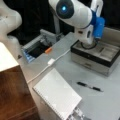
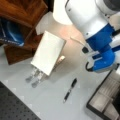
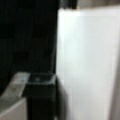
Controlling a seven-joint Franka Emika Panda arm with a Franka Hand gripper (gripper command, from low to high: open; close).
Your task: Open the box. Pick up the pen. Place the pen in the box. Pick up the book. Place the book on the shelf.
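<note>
Black pen [image 1: 89, 86] on table, apart from open box [image 1: 96, 58].

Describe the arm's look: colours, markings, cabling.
The arm has rounded glossy white shells, with a dark circular joint cap lit by a blue light. Its wrist section is bright blue, in both front views. A black cable loop hangs below it. The gripper cannot be made out.

A pale grey bench [image 1: 67, 65] fills both front views. Behind its far edge the backdrop is black and unlit. In a front view, a dark perforated board [image 2: 12, 107] lies below the bench's near edge, at that view's bottom left. Soft, even light falls on the bench top.
</note>
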